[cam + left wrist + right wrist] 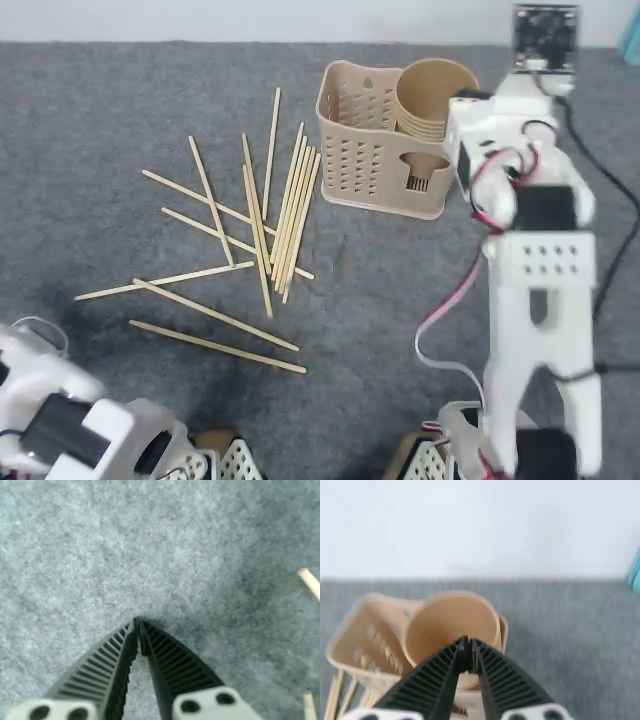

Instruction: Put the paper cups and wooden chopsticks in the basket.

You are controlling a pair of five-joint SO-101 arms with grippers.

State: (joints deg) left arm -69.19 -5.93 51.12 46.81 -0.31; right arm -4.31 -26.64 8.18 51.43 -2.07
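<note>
A beige perforated basket [368, 150] stands at the back of the grey carpet, with a stack of paper cups [432, 95] inside its right end. The same basket [362, 645] and the cups [447, 627] lie just beyond my right gripper [468, 642], which is shut with nothing in it. The right arm [520, 190] stands beside the basket's right end. Several wooden chopsticks [270, 215] lie scattered on the carpet left of the basket. My left gripper [137, 624] is shut and empty over bare carpet, with two chopstick ends [310, 582] off to one side.
The grey carpet [100, 120] covers the whole table. A white wall runs along its far edge. The left arm's body [60, 420] sits at the front left corner. A cable [445, 310] loops beside the right arm's base.
</note>
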